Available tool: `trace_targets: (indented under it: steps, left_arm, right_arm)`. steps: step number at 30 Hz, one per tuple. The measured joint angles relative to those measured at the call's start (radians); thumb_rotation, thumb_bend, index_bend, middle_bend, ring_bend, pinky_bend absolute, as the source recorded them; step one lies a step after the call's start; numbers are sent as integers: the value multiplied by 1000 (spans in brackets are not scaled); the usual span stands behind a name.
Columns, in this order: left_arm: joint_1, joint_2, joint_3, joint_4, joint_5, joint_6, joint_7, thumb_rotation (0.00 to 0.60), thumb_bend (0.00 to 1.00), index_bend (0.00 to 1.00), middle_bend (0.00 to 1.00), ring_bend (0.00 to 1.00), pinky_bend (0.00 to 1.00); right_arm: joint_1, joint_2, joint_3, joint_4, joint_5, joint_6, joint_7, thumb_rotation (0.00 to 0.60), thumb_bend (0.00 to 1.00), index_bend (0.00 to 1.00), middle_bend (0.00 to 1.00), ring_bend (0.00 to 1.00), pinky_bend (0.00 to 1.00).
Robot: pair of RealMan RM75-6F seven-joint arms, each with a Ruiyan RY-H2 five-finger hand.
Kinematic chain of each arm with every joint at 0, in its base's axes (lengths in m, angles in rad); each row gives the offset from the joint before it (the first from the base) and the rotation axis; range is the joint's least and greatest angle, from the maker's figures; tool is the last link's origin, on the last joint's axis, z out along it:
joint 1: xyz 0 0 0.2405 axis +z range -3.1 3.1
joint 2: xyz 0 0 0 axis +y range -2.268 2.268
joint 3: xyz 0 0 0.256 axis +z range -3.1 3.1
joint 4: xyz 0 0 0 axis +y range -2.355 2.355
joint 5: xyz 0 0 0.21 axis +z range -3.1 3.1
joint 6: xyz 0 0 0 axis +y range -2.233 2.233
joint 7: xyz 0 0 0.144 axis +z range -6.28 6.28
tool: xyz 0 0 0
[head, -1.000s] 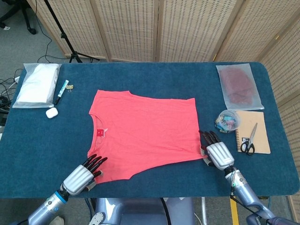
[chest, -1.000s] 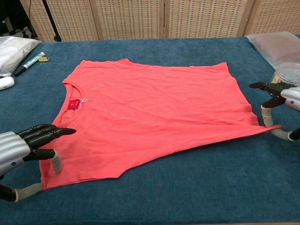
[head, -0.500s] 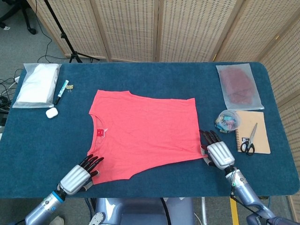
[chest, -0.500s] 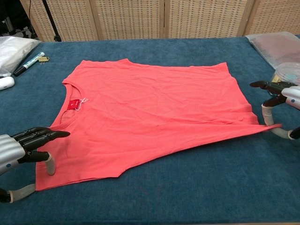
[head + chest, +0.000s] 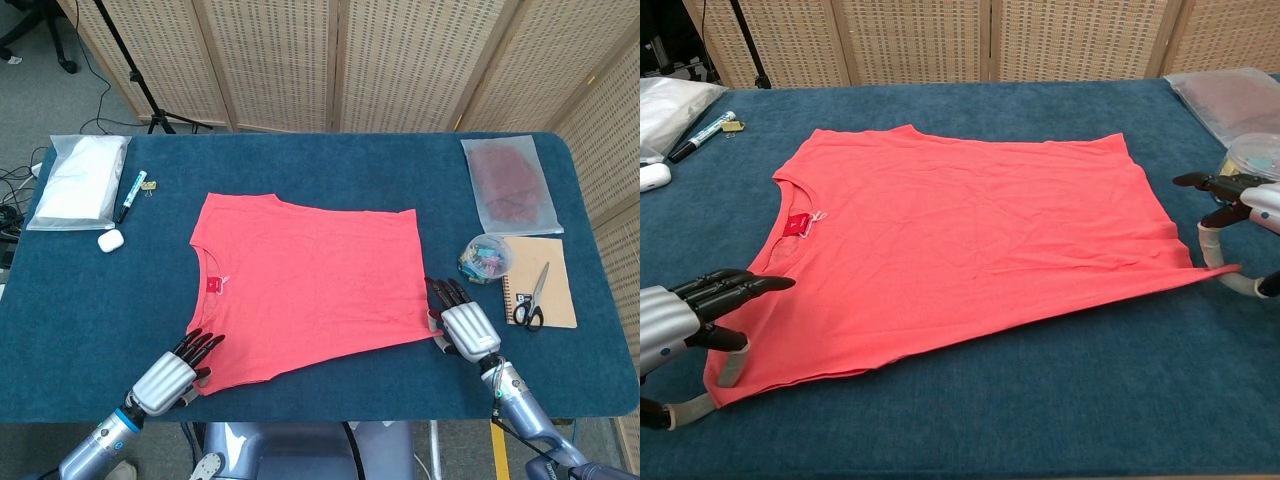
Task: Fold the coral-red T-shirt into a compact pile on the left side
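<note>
The coral-red T-shirt [image 5: 310,280] lies spread flat in the middle of the blue table, collar and red tag to the left. My left hand [image 5: 170,378] is at the shirt's near-left corner. In the chest view this left hand [image 5: 680,320] pinches that corner between its two grey-tipped digits. My right hand [image 5: 465,328] is at the near-right corner. There the shirt [image 5: 960,240] is drawn out to a point, gripped by the right hand [image 5: 1240,220].
A bag of white cloth [image 5: 78,182], a marker [image 5: 131,194] and a white earbud case [image 5: 110,240] lie at the far left. At the right are a bagged reddish item [image 5: 508,185], a tub of clips [image 5: 487,256] and a notebook [image 5: 558,260] with scissors [image 5: 530,298].
My left hand has drawn the near-left corner leftward and toward the table's front edge. The bulge along the shirt's near edge has flattened. The right hand has stayed put.
</note>
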Motion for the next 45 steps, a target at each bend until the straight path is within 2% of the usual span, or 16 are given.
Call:
trace_targets:
  steps: [8,18,24,37,45]
  left_arm:
    - [-8,5,-9,-18,-9,6,-17,600,642,683,0,0,0]
    - [-21,20,-18,-54,-16,10,-27,600,907,700,0,0,0]
    - [-23,23,-18,-61,-18,13,-38,600,994,711,0,0,0]
    - [-25,74,-15,-88,-24,35,-91,600,1000,721,0,0,0]
    - [-29,118,12,-124,8,51,-110,600,1000,721,0,0,0]
  right_arm:
    - [0,-1,-1,1,1,-1,-3,600,930,617,0,0,0]
    - [0,-2,-2,1,0,-1,-3,600,930,617,0,0,0]
    - [0,-1,-2,1,-1,-1,-3,600,930,617,0,0,0]
    - [-2,2,-11,-6,-8,-1,-2,600,930,617,0,0,0]
    - [-2,43,-45,-38,-51,2,53,600,930,624,0,0,0]
